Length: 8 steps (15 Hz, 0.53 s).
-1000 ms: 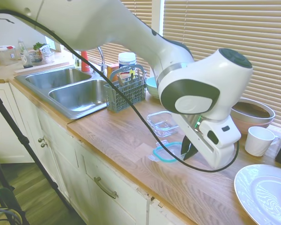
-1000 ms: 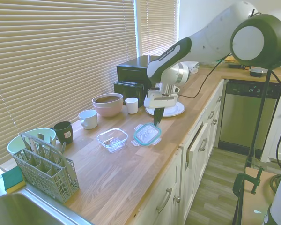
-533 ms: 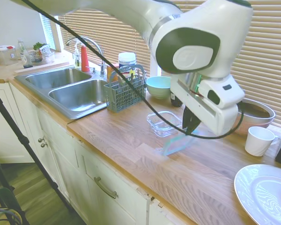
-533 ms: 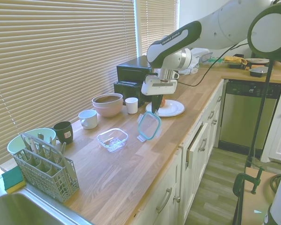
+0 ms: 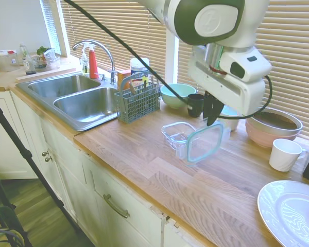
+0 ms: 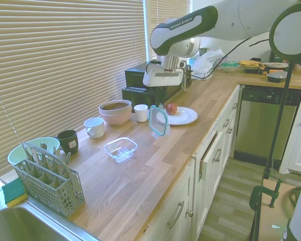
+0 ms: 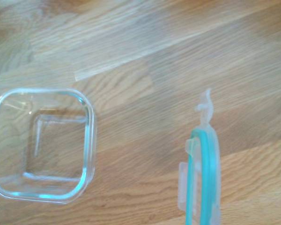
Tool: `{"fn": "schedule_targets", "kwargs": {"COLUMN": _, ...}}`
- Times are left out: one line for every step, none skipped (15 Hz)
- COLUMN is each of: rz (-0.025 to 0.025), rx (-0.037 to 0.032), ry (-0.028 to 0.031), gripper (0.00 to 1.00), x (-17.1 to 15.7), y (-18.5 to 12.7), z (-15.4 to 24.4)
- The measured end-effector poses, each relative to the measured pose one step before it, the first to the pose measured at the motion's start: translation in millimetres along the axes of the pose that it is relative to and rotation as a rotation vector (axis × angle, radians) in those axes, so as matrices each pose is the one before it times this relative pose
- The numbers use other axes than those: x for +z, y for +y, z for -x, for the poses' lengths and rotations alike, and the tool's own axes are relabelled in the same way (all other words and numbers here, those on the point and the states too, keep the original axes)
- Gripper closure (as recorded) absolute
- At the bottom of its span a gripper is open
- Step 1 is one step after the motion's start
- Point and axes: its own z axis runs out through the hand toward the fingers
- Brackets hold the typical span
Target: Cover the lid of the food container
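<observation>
The gripper (image 5: 211,121) pinches the lid (image 5: 204,142) by its top edge, hanging it on edge above the counter (image 5: 159,175), beside the empty food container (image 5: 178,135).

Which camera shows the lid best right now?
The first exterior view: the lid hangs from the gripper with its broad face and teal rim visible. The second exterior view shows it smaller and at an angle; the wrist view shows only its edge.

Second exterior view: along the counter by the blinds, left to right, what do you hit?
Cutlery caddy → black mug → white mug → food container → small white cup → lid, hanging from the gripper → white plate.
</observation>
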Motion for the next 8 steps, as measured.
{"fn": "schedule_targets", "kwargs": {"rz": 0.00251, "rx": -0.00437, "ry": 0.00287, "gripper": 1.00, "x": -3.54, "y": -3.56, "z": 1.79}}
{"fn": "schedule_targets", "kwargs": {"rz": 0.00292, "rx": -0.00398, "ry": 0.00114, "gripper": 1.00, "x": -3.82, "y": -3.41, "z": 1.84}}
{"fn": "schedule_targets", "kwargs": {"rz": 0.00258, "rx": -0.00270, "ry": 0.00495, "gripper": 1.00, "x": -3.41, "y": -3.44, "z": 1.64}}
{"fn": "schedule_targets", "kwargs": {"rz": 0.00292, "rx": -0.00222, "ry": 0.00487, "gripper": 1.00, "x": -3.12, "y": -3.37, "z": 1.72}}
{"fn": "schedule_targets", "kwargs": {"rz": 0.00451, "rx": -0.00148, "ry": 0.00222, "gripper": 1.00, "x": -3.79, "y": -4.02, "z": 2.67}}
{"fn": "schedule_targets", "kwargs": {"rz": 0.00150, "rx": -0.00338, "ry": 0.00459, "gripper": 1.00, "x": -4.86, "y": -5.33, "z": 3.57}}
{"fn": "schedule_targets", "kwargs": {"rz": -0.00015, "rx": -0.00609, "ry": 0.00207, "gripper": 1.00, "x": -5.38, "y": -6.81, "z": 4.61}}
{"fn": "schedule_targets", "kwargs": {"rz": -0.00067, "rx": -0.00656, "ry": 0.00266, "gripper": 1.00, "x": -4.79, "y": -7.73, "z": 5.37}}
